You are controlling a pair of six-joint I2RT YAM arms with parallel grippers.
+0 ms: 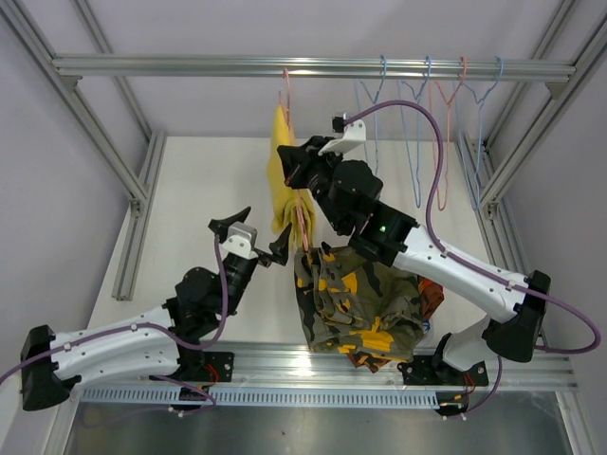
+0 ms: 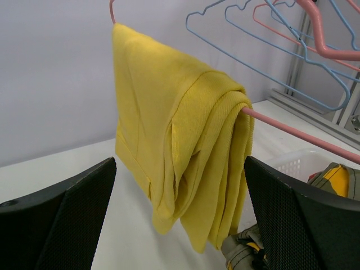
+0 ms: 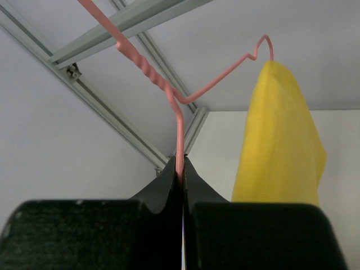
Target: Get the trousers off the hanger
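Yellow trousers [image 2: 185, 146] draped over pink hanger [image 3: 179, 129]; right gripper [image 3: 181, 174] clamps hanger, left gripper [image 2: 179, 185] agape.

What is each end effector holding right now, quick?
Left end effector: open, holding nothing.
Right end effector: closed on the pink hanger.

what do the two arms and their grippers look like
The left arm and right arm have white shells with black joints and bases; a purple cable loops along each. The left gripper and right gripper have broad black fingers. A green light shows on the right arm.
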